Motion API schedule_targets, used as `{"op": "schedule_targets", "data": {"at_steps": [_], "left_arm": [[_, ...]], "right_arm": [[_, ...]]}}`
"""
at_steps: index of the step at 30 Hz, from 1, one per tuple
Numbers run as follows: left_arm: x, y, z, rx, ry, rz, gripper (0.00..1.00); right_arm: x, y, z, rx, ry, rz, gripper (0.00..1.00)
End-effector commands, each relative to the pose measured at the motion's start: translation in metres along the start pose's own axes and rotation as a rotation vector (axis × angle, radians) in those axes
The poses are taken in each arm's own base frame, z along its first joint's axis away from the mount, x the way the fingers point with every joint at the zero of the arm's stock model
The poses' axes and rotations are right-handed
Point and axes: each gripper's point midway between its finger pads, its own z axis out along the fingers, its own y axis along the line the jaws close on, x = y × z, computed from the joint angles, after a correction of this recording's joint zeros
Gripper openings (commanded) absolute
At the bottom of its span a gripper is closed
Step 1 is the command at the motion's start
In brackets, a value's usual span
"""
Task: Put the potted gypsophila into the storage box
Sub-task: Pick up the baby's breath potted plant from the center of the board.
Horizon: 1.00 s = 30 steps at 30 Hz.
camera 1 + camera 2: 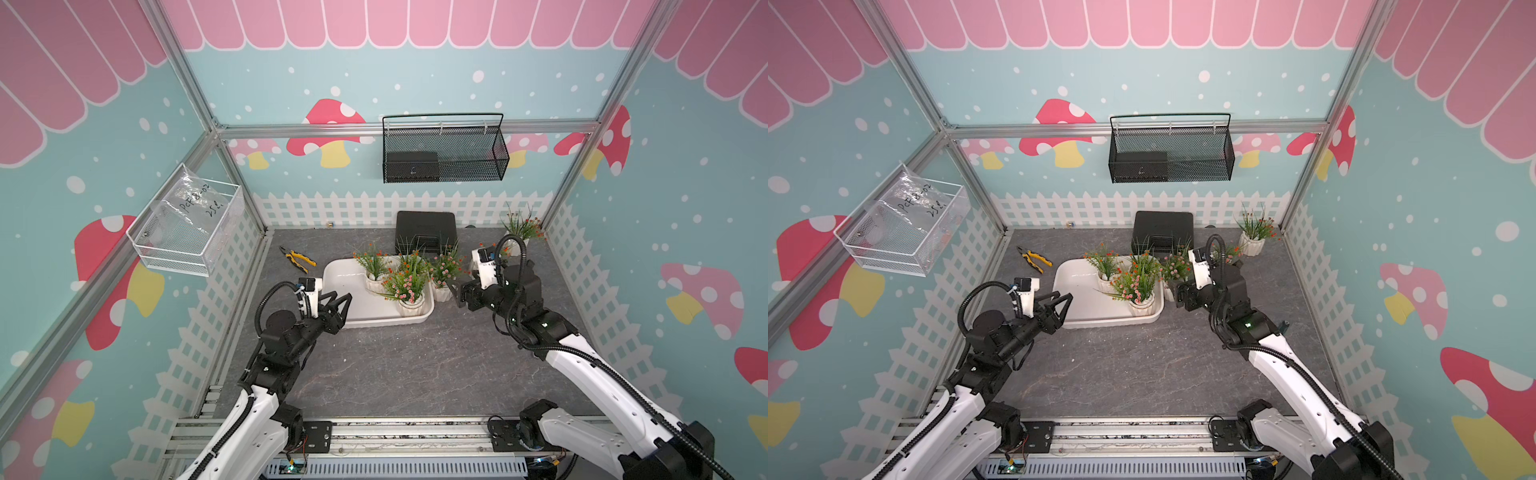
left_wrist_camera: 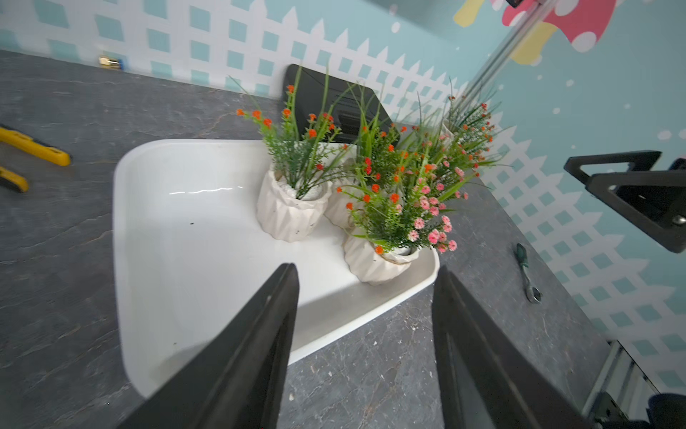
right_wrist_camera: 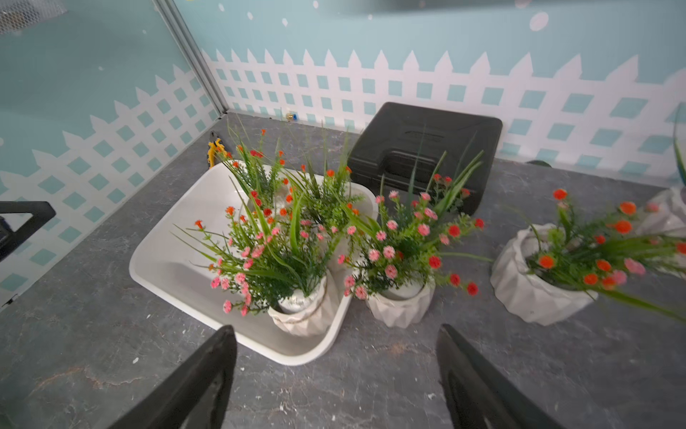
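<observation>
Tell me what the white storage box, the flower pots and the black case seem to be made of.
Storage box: likely plastic, glossy; a bright light streak reflects off its floor.
Pots: probably ceramic or plaster, matte white, with sharp folded ridges.
Black case: apparently moulded plastic, dull satin, with a handle recess.

The glossy white storage box (image 1: 347, 291) lies flat on the grey surface (image 1: 395, 365), with three ribbed white gypsophila pots (image 2: 291, 217) upright at one end (sprigs tangled). Outside it stand a fourth pot (image 3: 402, 308) just beside its rim and two more pots (image 3: 534, 293) farther off.
</observation>
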Motion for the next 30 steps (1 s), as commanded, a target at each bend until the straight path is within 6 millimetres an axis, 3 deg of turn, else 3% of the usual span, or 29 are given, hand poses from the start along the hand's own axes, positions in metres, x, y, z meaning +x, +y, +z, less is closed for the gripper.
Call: {"op": "schedule_targets", "data": {"at_steps": [1,6,10,13,14,18,30], "left_arm": [[-0.004,-0.028,0.011,0.109,0.021,0.048,0.59],[0.017,-0.050,0.024,0.196,0.111,0.049,0.59],[0.025,-0.047,0.026,0.191,0.132,0.007,0.59],[0.027,-0.045,0.028,0.191,0.125,-0.061,0.59],[0.032,-0.055,0.028,0.228,0.140,-0.075,0.59],[0.040,-0.060,0.030,0.251,0.168,-0.118,0.59],[0.061,-0.052,0.032,0.216,0.236,-0.029,0.59]], "right_arm": [[0.044,-0.023,0.002,0.067,0.143,0.055,0.92],[0.076,-0.041,0.016,0.110,0.241,0.071,0.94],[0.094,-0.044,0.036,0.090,0.272,0.027,0.95],[0.097,-0.046,0.052,0.078,0.255,0.003,0.95],[0.097,-0.047,0.057,0.078,0.245,-0.005,0.96],[0.103,-0.055,0.076,0.096,0.229,-0.018,0.96],[0.108,-0.064,0.119,0.092,0.199,-0.060,0.99]]}}
